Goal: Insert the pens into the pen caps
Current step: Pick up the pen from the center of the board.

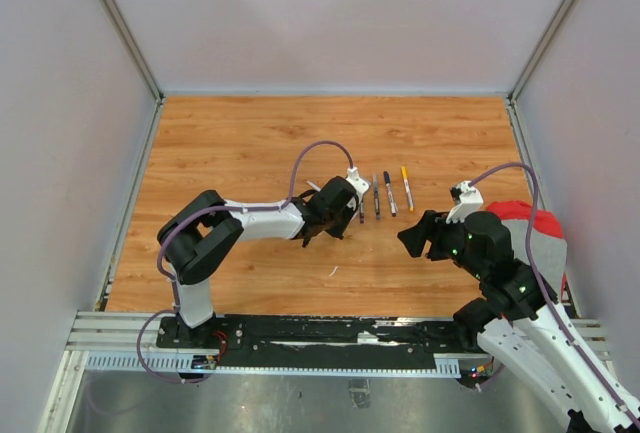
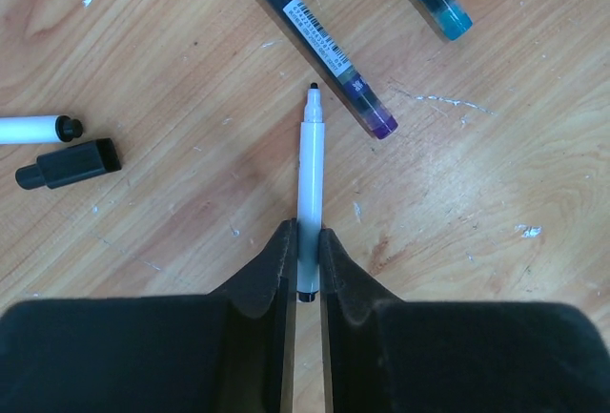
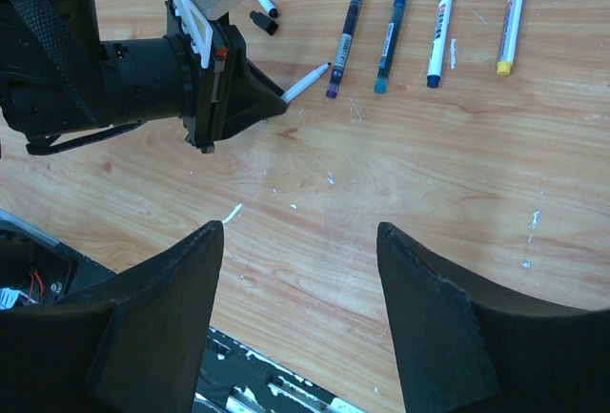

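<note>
My left gripper (image 2: 305, 234) is shut on the rear end of a white-barrelled pen (image 2: 309, 160) that lies on the wooden table, its dark tip (image 2: 313, 89) pointing away. To the left lie a black pen cap (image 2: 69, 165) and the end of another white pen (image 2: 36, 129). The right wrist view shows the same left gripper (image 3: 272, 98) low over the table beside a row of capped pens with purple (image 3: 345, 31), teal (image 3: 393, 22), blue (image 3: 441, 22) and yellow (image 3: 513, 12) ends. My right gripper (image 3: 300, 229) hangs open and empty, nearer the front edge. From above, the left gripper (image 1: 340, 211) and right gripper (image 1: 418, 236) flank the row.
The wooden table (image 1: 250, 143) is boxed in by pale walls on three sides. A red and grey object (image 1: 528, 215) sits at the right edge behind the right arm. A black rail (image 1: 330, 335) carrying the arm bases runs along the front edge.
</note>
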`<state>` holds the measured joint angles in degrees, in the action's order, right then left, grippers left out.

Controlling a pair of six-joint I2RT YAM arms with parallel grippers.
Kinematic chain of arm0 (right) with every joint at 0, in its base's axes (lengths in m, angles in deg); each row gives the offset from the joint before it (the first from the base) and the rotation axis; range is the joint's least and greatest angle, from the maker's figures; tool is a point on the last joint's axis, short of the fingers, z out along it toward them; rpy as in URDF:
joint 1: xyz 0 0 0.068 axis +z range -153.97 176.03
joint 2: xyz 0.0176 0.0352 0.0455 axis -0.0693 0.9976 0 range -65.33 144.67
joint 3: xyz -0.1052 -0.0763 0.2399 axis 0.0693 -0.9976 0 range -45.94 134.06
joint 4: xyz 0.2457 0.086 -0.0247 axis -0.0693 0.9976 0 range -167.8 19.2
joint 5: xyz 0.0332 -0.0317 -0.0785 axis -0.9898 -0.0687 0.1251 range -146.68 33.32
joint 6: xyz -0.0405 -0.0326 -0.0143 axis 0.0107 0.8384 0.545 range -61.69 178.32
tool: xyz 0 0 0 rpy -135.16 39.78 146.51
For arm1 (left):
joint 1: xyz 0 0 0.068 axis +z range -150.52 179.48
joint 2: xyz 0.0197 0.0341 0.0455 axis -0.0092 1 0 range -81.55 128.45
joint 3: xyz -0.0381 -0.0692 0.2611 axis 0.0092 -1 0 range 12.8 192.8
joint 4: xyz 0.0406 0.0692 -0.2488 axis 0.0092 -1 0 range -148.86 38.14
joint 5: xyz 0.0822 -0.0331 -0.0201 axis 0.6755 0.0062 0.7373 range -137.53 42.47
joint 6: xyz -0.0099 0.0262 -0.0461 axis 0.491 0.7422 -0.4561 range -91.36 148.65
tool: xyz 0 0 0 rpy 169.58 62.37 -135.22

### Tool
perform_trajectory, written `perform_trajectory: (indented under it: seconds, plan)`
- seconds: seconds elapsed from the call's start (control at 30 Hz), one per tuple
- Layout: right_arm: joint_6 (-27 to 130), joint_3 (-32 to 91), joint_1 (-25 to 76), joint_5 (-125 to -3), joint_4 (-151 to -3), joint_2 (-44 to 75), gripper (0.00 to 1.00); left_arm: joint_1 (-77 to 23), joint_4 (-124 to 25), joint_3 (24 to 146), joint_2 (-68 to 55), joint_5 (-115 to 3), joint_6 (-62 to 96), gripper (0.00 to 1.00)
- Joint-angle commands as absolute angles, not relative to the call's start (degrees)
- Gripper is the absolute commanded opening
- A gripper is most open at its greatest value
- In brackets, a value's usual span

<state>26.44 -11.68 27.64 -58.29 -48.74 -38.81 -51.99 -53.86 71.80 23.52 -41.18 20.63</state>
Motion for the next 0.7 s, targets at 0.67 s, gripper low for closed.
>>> perform_trajectory:
  seconds: [0.67]
  plan:
    - [16.07,-15.92,27.11,-60.12,-58.89,-37.37,0.69,-51.94,-48.18,60.35,8.22,-39.89,15.37,0.01]
